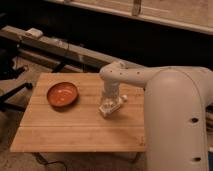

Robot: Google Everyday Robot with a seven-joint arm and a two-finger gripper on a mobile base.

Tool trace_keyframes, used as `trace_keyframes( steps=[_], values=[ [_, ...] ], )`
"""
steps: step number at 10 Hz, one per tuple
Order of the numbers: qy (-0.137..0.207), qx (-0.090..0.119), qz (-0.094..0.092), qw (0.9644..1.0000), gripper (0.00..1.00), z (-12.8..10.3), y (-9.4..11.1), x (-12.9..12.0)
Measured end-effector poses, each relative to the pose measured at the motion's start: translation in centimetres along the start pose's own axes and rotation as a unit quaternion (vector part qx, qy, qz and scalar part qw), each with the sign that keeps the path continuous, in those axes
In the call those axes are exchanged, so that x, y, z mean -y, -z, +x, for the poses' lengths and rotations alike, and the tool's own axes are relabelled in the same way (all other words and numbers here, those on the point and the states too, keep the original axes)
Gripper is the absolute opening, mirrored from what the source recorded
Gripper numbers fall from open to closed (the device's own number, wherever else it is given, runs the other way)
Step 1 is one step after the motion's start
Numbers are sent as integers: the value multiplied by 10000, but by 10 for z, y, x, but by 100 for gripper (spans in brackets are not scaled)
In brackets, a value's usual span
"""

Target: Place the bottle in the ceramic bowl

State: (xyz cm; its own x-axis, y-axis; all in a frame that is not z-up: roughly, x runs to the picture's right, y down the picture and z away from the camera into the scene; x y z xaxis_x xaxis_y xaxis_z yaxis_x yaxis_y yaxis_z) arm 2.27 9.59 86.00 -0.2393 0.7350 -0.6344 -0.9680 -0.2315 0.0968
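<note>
On table (70,131), gripper (106,106) seemingly over bottle (119,101)

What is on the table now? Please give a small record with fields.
surface: wooden table
bowl: orange-red, on the table's left part
bottle: white, lying on its side to the right of the bowl, apart from it
gripper: lowered onto the bottle, right of the table's middle
task state: bottle not yet in the bowl
</note>
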Motion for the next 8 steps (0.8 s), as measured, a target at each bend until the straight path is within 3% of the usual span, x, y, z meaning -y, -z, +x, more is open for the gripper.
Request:
trace_keyframes(
  steps=[8],
  values=[
    [-9,-39,177,9998,65,-5,-20,2]
  ],
)
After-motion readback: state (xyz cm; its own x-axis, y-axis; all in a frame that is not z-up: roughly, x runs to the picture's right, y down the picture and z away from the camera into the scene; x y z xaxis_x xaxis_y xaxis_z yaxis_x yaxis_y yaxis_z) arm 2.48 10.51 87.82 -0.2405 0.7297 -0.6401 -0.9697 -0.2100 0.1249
